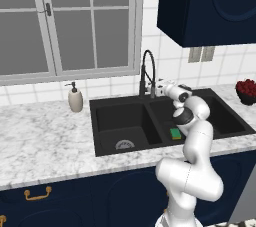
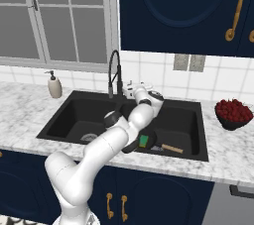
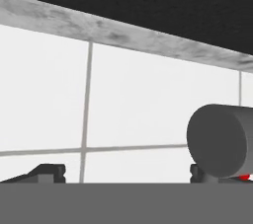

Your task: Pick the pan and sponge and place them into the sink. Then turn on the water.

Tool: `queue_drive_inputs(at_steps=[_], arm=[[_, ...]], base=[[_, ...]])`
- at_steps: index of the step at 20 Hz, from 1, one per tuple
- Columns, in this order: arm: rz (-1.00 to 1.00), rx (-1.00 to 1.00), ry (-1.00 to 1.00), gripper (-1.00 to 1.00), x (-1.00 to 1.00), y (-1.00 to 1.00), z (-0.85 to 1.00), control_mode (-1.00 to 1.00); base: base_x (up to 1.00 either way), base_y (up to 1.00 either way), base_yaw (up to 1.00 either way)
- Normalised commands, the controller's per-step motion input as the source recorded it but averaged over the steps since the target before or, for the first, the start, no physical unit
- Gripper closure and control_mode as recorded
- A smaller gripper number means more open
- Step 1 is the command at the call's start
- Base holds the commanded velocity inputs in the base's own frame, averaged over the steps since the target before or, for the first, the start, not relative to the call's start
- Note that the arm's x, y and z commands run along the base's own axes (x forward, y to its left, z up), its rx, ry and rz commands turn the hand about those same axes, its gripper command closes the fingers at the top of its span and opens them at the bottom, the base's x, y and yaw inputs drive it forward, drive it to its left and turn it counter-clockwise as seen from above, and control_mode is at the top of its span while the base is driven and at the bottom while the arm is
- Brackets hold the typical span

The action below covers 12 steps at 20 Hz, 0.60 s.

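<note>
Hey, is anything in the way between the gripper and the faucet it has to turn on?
Nothing visible. The open gripper sits right beside the faucet at the back of the sink, with a grey cylinder next to one fingertip. The sponge and pan lie lower, in the right basin.

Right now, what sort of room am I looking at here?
A home kitchen, it seems: a black double-basin sink with a tall arched black faucet set in a marble-patterned counter, dark navy cabinets above, and a window behind.
</note>
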Motion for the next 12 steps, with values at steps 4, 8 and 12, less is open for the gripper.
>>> queue_drive_inputs(at_steps=[4, 8, 12], arm=[[0.00, 0.06, 0.00, -1.00, 0.06, -0.82, 0.01, -1.00], [0.00, 0.01, 0.02, -1.00, 0.04, -0.84, 0.22, -1.00], [-0.01, 0.00, 0.07, -1.00, 0.03, -0.91, 0.31, -1.00]], base=[[0.00, 0.00, 0.00], [0.00, 0.00, 0.00], [0.00, 0.00, 0.00]])
